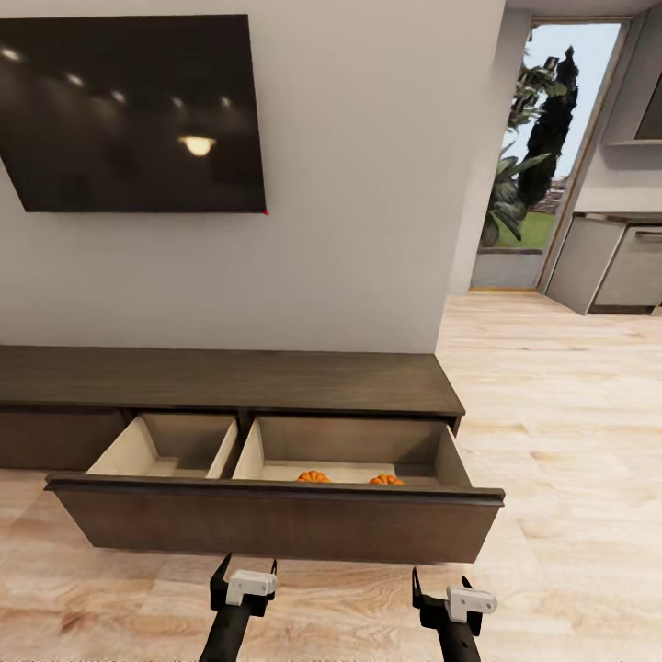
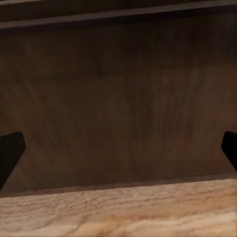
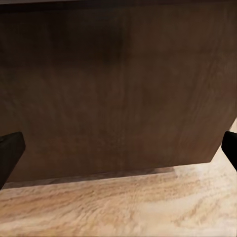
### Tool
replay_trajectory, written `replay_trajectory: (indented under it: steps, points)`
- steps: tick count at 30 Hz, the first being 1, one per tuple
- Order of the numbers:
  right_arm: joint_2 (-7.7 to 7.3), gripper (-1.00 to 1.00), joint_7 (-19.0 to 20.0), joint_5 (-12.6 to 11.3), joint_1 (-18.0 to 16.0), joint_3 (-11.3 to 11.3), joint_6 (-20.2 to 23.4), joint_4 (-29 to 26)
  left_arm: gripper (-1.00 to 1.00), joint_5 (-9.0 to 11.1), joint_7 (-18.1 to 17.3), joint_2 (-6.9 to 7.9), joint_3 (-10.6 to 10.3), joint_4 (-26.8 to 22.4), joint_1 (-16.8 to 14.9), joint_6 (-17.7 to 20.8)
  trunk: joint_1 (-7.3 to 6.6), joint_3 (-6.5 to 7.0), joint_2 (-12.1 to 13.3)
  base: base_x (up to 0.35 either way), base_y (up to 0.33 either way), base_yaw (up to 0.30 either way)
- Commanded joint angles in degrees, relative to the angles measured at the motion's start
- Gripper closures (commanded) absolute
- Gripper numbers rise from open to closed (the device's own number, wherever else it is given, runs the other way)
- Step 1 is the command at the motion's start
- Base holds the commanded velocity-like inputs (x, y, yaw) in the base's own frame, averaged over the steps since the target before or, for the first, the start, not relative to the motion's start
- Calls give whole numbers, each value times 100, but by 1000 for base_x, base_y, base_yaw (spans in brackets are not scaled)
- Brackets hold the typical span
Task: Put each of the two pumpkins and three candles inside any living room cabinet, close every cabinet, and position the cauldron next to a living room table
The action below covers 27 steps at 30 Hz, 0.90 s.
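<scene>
Dark wood cabinet (image 1: 230,379), drawer (image 1: 276,524) open, pale interior; 2 ribbed orange pumpkins (image 1: 313,476) (image 1: 386,480) inside. Left gripper (image 1: 244,572), right gripper (image 1: 441,588) spread, empty.

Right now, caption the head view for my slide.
Both open grippers, left and right, face the cabinet's open drawer holding two pumpkins.

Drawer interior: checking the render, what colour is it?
Pale beige wood, inside the drawer of the dark cabinet; head view.
</scene>
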Motion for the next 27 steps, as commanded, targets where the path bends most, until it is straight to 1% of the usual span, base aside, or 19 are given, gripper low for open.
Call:
replay_trajectory:
  steps: [1, 3, 11, 13, 17, 20, 27]
  points:
    - [-3, -100, -47, -18, -6, 47, -16, 3, -100, 37, 28, 1, -51, 5, -5, -19, 21, -24, -44, 0, 0, 0]
    - [-2, -100, -47, -17, -6, 47, -17, 2, -100, 34, 28, 1, -52, 6, -5, -18, 65, -59, -124, 0, 0, 0]
    - [6, -100, -47, 31, -6, 60, -38, -6, -100, 31, 22, 2, -73, 7, -5, -18, 65, -59, -124, 0, 0, 0]
    - [7, -100, -47, 37, -6, 69, -92, -9, -100, 31, 20, 6, -80, 3, -5, -20, 65, -59, -124, 0, 0, 0]
    - [12, -100, -47, 47, -6, 94, -389, -12, -100, 31, 21, 9, -86, 0, -5, -24, 153, -131, -284, 0, 0, 0]
    - [13, -100, -47, 50, -6, 97, -507, -13, -100, 31, 20, 9, -88, 1, -5, -25, 153, -131, -284, 0, 0, 0]
    - [28, -100, -55, 40, -6, 101, -571, -2, -100, 30, 20, 11, -88, 2, -5, -27, 153, -131, -284, 0, 0, 0]
